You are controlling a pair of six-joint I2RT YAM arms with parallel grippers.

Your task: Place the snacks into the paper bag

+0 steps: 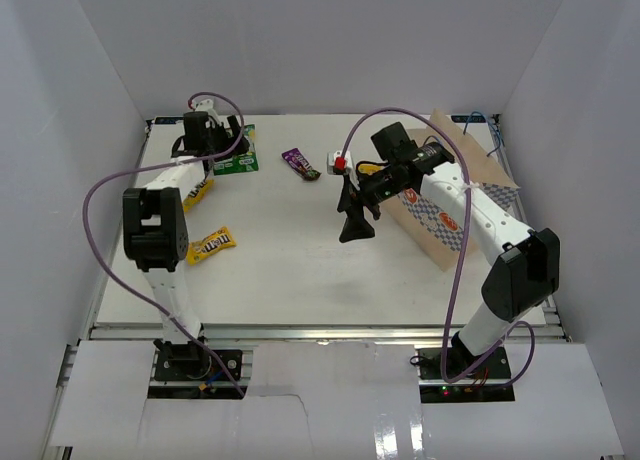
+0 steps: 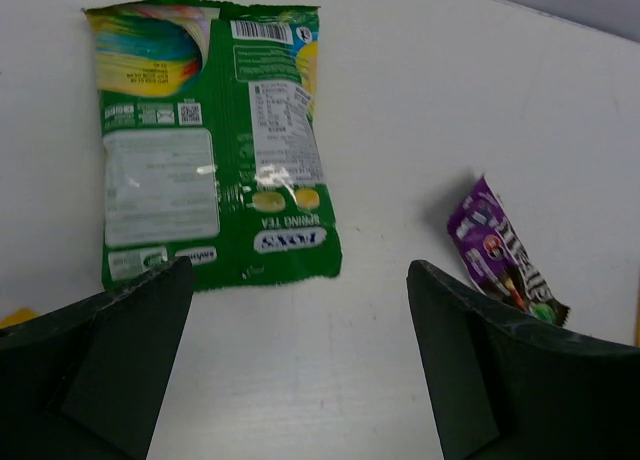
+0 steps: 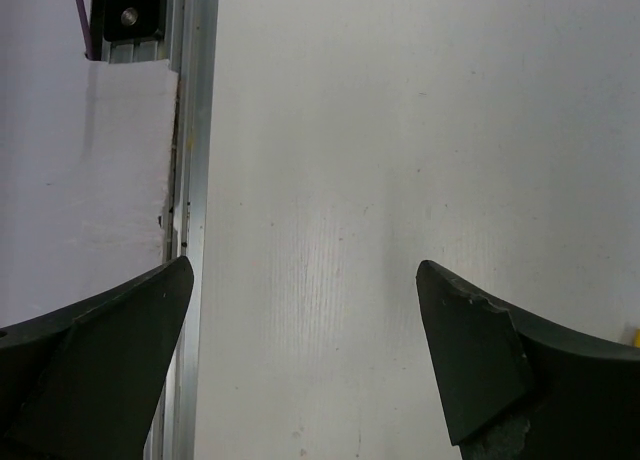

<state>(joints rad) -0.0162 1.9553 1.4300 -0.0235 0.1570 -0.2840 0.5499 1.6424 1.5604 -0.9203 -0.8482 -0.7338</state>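
The green packet [image 1: 237, 151] lies flat at the back left, and in the left wrist view [image 2: 210, 140] it sits just ahead of my fingers. The purple packet [image 1: 300, 163] lies to its right, also seen in the left wrist view [image 2: 505, 262]. Two yellow M&M's packs [image 1: 212, 245] [image 1: 199, 189] lie by the left arm. The paper bag [image 1: 447, 195] lies on its side at the right. My left gripper [image 1: 212, 138] [image 2: 300, 380] is open and empty beside the green packet. My right gripper [image 1: 356, 220] [image 3: 305, 370] is open and empty above bare table, left of the bag. The orange pouch is out of view.
A small red and white object [image 1: 340, 163] sits beside the right wrist at the back. White walls close in the table on three sides. An aluminium rail [image 3: 195, 180] runs along the table's edge. Purple cables [image 1: 95, 195] loop from both arms.
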